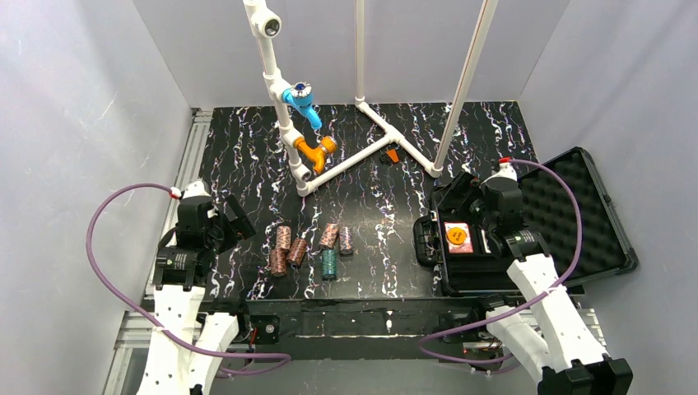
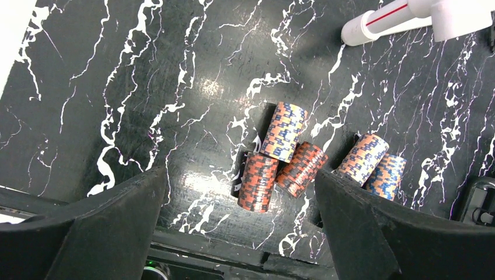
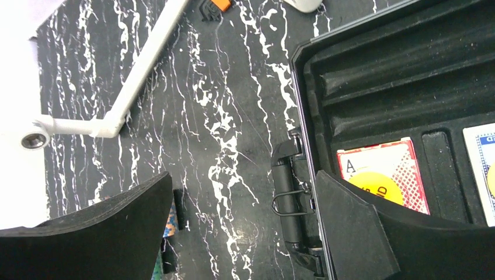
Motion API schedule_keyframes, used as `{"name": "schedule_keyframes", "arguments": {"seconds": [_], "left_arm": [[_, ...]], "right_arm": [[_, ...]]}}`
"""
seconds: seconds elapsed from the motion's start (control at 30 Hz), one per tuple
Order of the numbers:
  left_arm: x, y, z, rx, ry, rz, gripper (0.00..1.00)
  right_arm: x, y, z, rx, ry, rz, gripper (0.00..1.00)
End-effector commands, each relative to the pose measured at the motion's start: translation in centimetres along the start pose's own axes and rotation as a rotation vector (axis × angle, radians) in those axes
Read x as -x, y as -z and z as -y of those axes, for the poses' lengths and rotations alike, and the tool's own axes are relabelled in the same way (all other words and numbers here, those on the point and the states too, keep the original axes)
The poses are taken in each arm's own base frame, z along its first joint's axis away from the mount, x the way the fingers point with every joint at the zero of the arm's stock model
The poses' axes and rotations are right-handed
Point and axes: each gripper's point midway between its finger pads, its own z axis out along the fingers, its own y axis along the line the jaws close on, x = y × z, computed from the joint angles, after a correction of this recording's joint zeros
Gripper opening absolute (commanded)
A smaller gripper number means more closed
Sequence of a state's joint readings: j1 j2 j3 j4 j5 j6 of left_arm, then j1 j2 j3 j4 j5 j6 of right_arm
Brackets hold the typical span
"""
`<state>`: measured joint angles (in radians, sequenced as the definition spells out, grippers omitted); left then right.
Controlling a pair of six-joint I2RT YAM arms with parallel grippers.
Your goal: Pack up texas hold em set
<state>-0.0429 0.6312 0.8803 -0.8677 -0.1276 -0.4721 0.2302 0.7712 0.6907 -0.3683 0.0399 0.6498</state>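
Observation:
Several short chip stacks (image 1: pixel 297 252) lie on their sides on the black marbled table, left of centre; one is teal (image 1: pixel 329 264). My left gripper (image 1: pixel 234 220) hovers left of them, open and empty. In the left wrist view the reddish stacks (image 2: pixel 258 182) and orange-blue stacks (image 2: pixel 363 158) lie just beyond the open left gripper (image 2: pixel 239 227). The black case (image 1: pixel 568 214) lies open at the right, a red card deck (image 1: pixel 458 237) in its tray. My right gripper (image 1: pixel 455 197) hangs open over the case's left edge. The right wrist view shows the red deck (image 3: pixel 382 181), a second deck (image 3: pixel 481 169) and the handle (image 3: pixel 292 198).
A white pipe frame (image 1: pixel 362 156) with blue and orange fittings stands at the back centre, its foot reaching toward the chips. A small orange piece (image 1: pixel 393 155) lies beside it. Grey walls enclose the table on three sides.

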Motion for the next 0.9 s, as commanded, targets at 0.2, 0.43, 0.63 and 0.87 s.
{"name": "schedule_keyframes", "arguments": {"seconds": [0.2,0.43,0.63,0.87], "left_arm": [[0.0,-0.2,0.3,-0.015,-0.013,-0.018,0.99],[0.0,-0.3,0.4,-0.012,-0.028,-0.029,0.99],[-0.1,-0.7,-0.3,0.036,-0.035,-0.048,0.96],[-1.6,-2.3,1.3,-0.037,-0.064,-0.168,0.92]], "right_arm": [[-3.0,-0.3,-1.4,0.075,0.023,-0.174,1.0],[-4.3,0.2,-3.0,0.1,0.08,-0.239,1.0],[-3.9,1.1,-4.6,0.106,0.135,-0.247,1.0],[-3.7,1.8,-5.5,0.15,0.171,-0.256,1.0]]}}
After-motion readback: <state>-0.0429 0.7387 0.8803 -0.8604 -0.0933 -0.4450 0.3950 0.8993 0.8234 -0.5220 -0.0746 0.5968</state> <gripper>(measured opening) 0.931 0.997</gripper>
